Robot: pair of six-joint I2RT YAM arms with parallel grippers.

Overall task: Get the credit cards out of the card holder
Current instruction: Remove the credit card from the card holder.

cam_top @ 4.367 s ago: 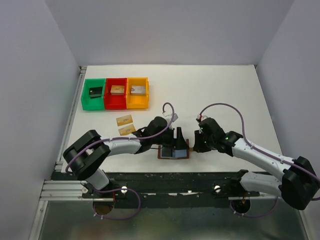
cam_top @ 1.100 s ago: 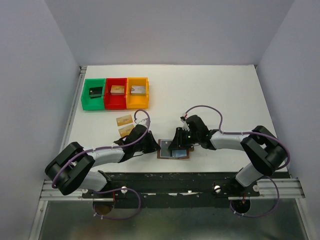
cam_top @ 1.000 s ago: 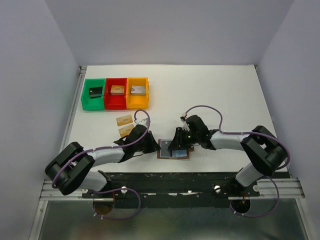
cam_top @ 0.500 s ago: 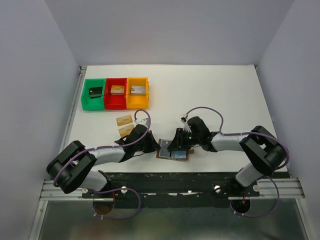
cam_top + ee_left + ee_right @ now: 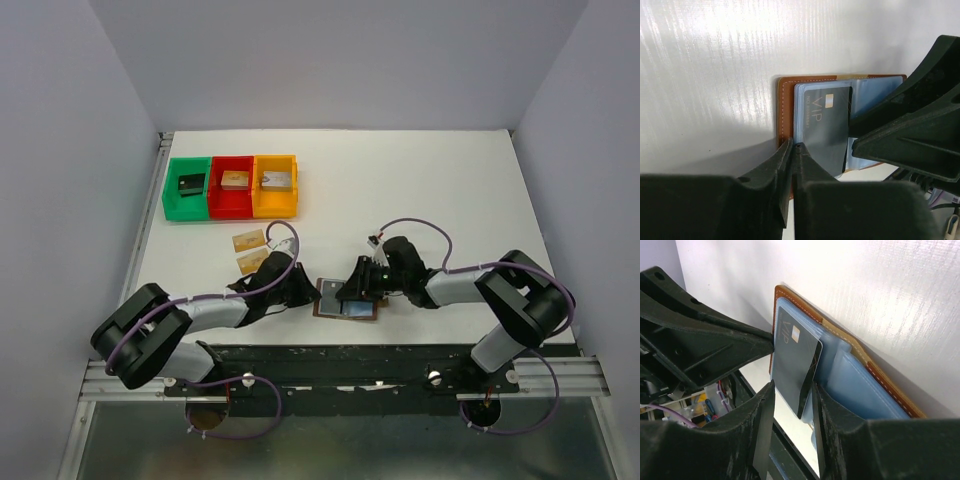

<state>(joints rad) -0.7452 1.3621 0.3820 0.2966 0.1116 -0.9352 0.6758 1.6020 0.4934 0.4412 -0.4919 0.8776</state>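
Observation:
The card holder (image 5: 330,289) lies open near the table's front edge, brown leather with pale blue pockets (image 5: 860,390). A grey credit card (image 5: 825,125) marked VIP lies flat in its left pocket. My right gripper (image 5: 793,387) has its fingertips at this card's inner long edge. My left gripper (image 5: 792,145) is pinched to a thin slit on the holder's left leather edge (image 5: 784,107). From above, the left gripper (image 5: 305,291) and the right gripper (image 5: 357,285) face each other across the holder. Two tan credit cards (image 5: 249,241) lie on the table to the left.
A green bin (image 5: 168,190), a red bin (image 5: 232,209) and an orange bin (image 5: 275,211) stand in a row at the back left, each with a small block inside. The black rail (image 5: 350,352) of the table's front edge runs just in front of the holder.
The right gripper has shifted left across the holder, and the grey card still lies in the pocket. The left arm has moved left and down.

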